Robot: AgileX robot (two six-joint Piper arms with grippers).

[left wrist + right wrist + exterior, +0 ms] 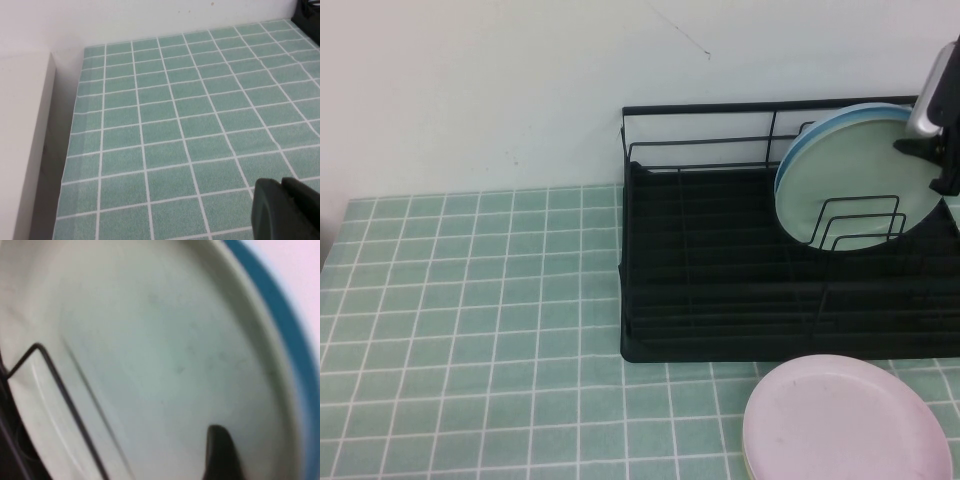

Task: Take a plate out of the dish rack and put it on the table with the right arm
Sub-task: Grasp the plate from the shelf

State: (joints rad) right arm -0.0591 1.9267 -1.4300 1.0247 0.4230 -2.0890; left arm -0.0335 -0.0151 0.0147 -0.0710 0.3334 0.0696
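The mint-green plate (850, 175) stands upright in the black dish rack (720, 290), held by wire dividers, with a light blue plate (820, 128) right behind it. My right gripper (932, 152) is at the mint plate's upper right rim, at the edge of the high view. In the right wrist view the plate (150, 350) fills the picture. One black finger (220, 452) lies over its face and the other is hidden, so the jaws stand open across the rim. My left gripper (282, 210) is shut and empty above the tiled table (175, 125).
A pale pink plate (845, 420) lies on the table (470, 330) in front of the rack, at the front right. A white wall runs behind the rack. A pale ledge (22, 140) borders the table's left edge.
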